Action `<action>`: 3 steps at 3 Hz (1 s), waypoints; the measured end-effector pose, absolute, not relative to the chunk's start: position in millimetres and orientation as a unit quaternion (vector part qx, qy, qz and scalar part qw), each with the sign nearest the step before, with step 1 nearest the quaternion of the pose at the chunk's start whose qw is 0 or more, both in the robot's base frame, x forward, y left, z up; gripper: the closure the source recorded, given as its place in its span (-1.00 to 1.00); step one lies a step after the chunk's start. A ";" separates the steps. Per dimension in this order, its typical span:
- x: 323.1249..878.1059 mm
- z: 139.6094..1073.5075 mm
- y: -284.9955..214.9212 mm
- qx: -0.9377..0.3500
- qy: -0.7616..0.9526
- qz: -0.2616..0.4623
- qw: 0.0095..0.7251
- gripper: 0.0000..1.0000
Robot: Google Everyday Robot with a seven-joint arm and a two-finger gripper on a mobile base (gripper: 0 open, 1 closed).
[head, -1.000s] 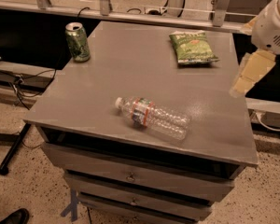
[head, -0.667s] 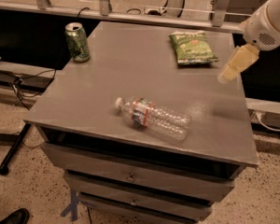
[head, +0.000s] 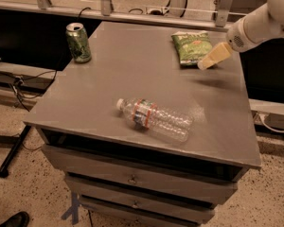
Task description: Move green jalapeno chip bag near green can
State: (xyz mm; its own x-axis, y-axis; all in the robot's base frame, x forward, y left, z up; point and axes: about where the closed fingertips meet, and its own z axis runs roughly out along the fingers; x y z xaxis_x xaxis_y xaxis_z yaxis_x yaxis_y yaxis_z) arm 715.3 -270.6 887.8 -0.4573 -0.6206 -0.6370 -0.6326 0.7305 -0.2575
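The green jalapeno chip bag (head: 191, 47) lies flat at the far right of the grey cabinet top (head: 109, 93). The green can (head: 78, 42) stands upright at the far left corner, well apart from the bag. My gripper (head: 209, 58), a pale tan tip on a white arm (head: 260, 22), reaches in from the upper right and hovers over the bag's right front corner, just above the surface.
A clear plastic water bottle (head: 153, 119) lies on its side near the front middle of the top. Drawers (head: 132, 178) sit below the front edge. Cables (head: 19, 86) and a metal rail (head: 132, 13) lie left and behind.
The arm has swung left and away from the camera, from off the table's right edge to over the chip bag's right corner. The bag, can and bottle have not moved.
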 end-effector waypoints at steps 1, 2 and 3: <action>750.9 868.9 -269.1 -0.313 0.865 0.042 0.389 -1.00; 771.1 852.8 -260.0 -0.283 0.873 0.091 0.386 -0.67; 772.4 849.5 -251.5 -0.272 0.876 0.136 0.374 -0.21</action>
State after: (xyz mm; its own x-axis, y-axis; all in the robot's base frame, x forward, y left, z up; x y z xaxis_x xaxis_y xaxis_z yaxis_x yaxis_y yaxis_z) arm 772.4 -251.5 849.5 -0.5725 -0.3758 -0.7288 -0.5784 0.8150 0.0341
